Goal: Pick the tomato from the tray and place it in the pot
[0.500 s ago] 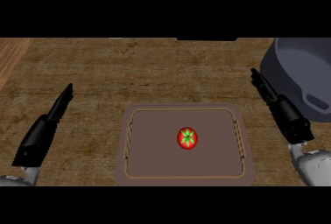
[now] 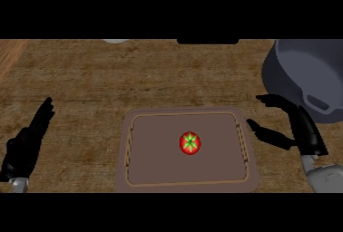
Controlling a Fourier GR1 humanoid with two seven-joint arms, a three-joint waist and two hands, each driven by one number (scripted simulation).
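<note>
A red tomato [image 2: 190, 143] with a green star-shaped top lies near the middle of the brown tray [image 2: 140, 176] on the counter. The grey pot [image 2: 301, 72] stands at the far right, its handle facing me. My right hand [image 2: 303, 129] hovers open just right of the tray and below the pot, thumb spread toward the tomato and fingers pointing away. It touches nothing. My left hand [image 2: 26, 140] rests open at the left edge, fingers straight and pointing up.
The brown counter surface [image 2: 134, 77] stretches behind the tray. A pale object [image 2: 115, 41] and a dark one [image 2: 208, 41] peek in at the far edge. A wooden strip [image 2: 8, 59] shows at the upper left.
My right hand has opened out, its thumb swinging left toward the tray and its fingers spreading. The left hand has moved too; the tomato and pot stay put.
</note>
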